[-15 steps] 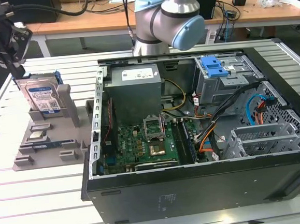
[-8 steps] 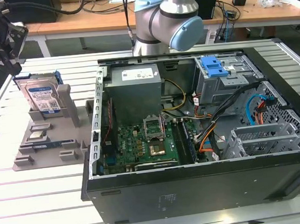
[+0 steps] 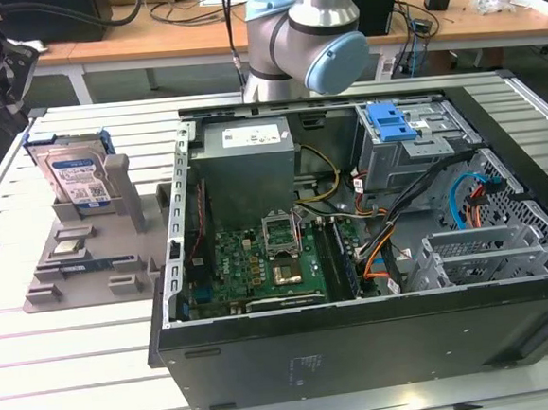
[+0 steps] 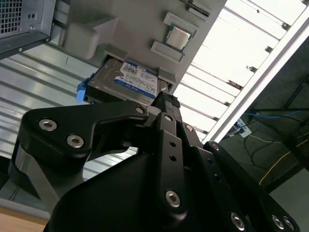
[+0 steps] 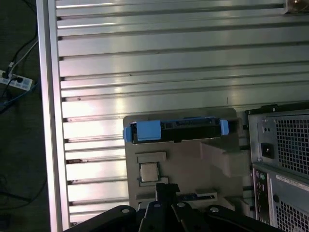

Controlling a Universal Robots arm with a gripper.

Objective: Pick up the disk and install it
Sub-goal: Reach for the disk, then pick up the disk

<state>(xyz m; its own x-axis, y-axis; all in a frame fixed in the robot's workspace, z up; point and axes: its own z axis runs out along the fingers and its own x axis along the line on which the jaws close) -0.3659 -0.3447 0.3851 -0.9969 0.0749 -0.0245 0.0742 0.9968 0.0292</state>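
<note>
Gripper (image 5: 166, 187) looks shut, empty, aimed at the disk (image 5: 183, 126) in its grey holder (image 5: 193, 154); descending closed would probably ram it.

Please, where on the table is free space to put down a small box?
Free: the table slats in front of the holder, on the exterior view's left of the case, and the slats behind the disk up to the table's edge. Crowded: inside the case, and the holder itself.
</note>
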